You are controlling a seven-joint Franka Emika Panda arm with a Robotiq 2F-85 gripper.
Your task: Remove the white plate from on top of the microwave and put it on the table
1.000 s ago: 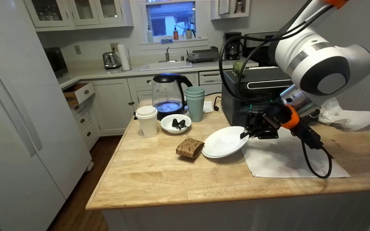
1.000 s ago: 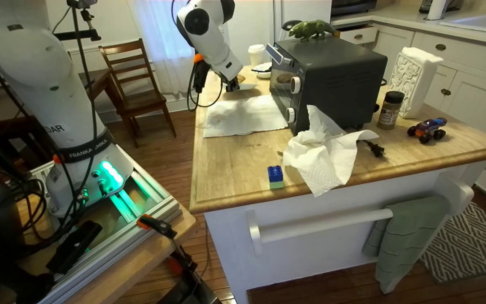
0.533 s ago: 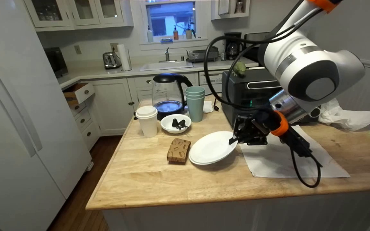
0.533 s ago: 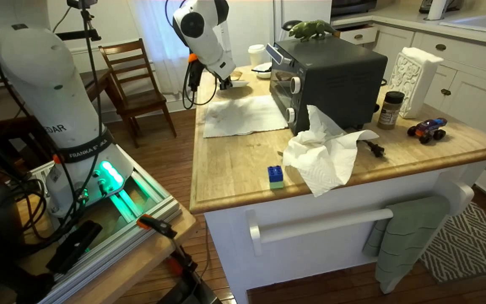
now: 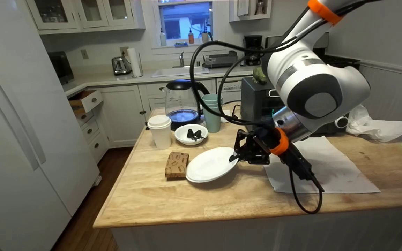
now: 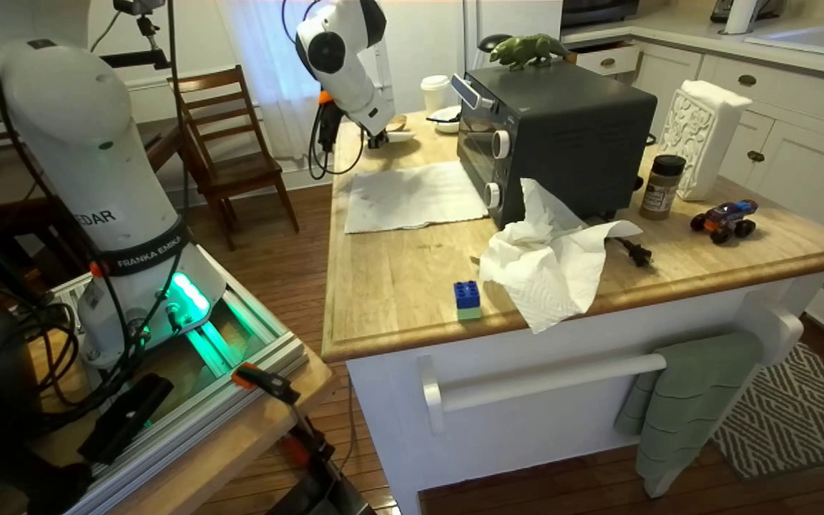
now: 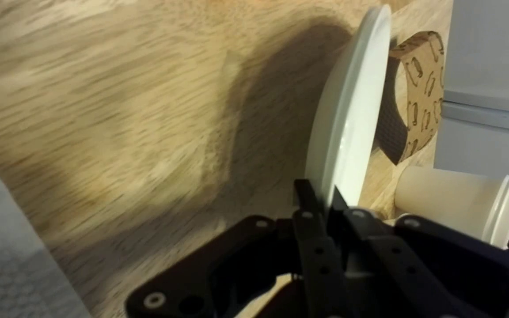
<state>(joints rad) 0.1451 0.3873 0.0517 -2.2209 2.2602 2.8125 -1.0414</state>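
Jaws are clamped on the rim of a plain white round shallow plate (image 5: 210,166), so my black two-finger gripper (image 7: 320,194) has it. In an exterior view it's tilted over the light-wood butcher-block table (image 5: 152,205), left and on the near side of the black boxy microwave (image 5: 257,101); I can't tell if it touches the wood. A brown printed cardboard sleeve (image 5: 177,165) sits just left.

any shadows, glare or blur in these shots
Wrist view: the white plate throws a dark shadow on the table, whose grain looks soft. In an exterior view, the window glows blue; in an exterior view, the robot's base light glares green-white.
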